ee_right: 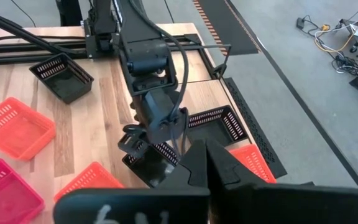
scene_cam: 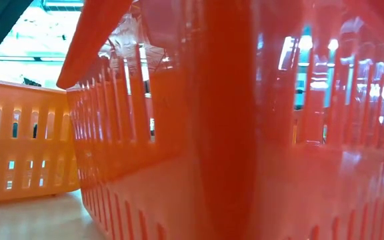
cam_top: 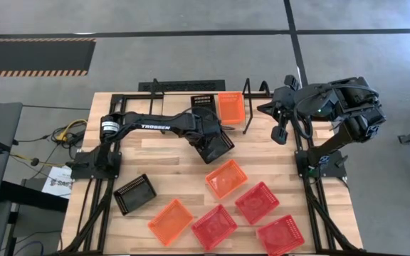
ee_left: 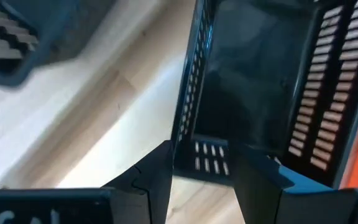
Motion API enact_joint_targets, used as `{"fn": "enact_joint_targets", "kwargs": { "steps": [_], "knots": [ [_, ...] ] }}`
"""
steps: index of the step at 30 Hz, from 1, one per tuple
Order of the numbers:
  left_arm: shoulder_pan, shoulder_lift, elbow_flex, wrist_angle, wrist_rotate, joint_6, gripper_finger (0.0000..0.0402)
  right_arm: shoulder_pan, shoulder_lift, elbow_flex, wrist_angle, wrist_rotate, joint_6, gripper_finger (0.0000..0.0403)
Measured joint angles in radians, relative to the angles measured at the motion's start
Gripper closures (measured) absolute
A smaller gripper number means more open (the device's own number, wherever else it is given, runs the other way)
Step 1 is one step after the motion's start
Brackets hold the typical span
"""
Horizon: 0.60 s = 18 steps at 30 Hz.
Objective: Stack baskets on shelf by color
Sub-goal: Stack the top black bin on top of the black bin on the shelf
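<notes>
**Basket sorting underway: two baskets on shelf, third black one about to be gripped**

A black basket (cam_top: 134, 193) is lying untouched near the table's left edge. An orange basket (cam_top: 170, 221) is sitting by the front edge. The left gripper (cam_top: 218, 144) is working at table centre, its fingers (ee_left: 154, 177) part open across the wall of a second black basket (ee_left: 253, 93), not yet gripping it, just in front of the shelf (cam_top: 164, 86). On the shelf along the table's rear edge, one black basket (cam_top: 203, 101) and one orange basket (cam_top: 230, 106) are standing side by side. Another orange basket (cam_top: 225, 177) and three red baskets (cam_top: 257, 202) are waiting toward the front right corner. The right gripper (cam_top: 279, 133) is idling past the shelf's right end, fingers closed on nothing. By my judgement, roughly a quarter is complete; no stacking has begun.
</notes>
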Motion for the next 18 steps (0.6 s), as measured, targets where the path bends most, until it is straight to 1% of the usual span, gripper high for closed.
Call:
{"fn": "enact_joint_targets", "kwargs": {
  "steps": [4,10,14,18],
  "knots": [
    [0.008,0.000,0.000,0.017,0.000,0.024,0.0261,0.005,0.000,0.000,0.002,0.000,0.001,0.0402],
    [0.025,0.000,-0.001,0.016,-0.003,0.030,0.0261,0.055,0.000,0.000,0.003,0.000,0.002,0.0402],
    [0.032,0.000,-0.022,0.013,0.014,0.023,0.0261,0.088,0.000,0.000,0.016,0.000,0.002,0.0402],
    [0.032,-0.002,-0.059,0.049,0.035,0.022,0.0261,0.110,0.000,0.000,0.025,0.000,0.001,0.0402]
  ]
}}
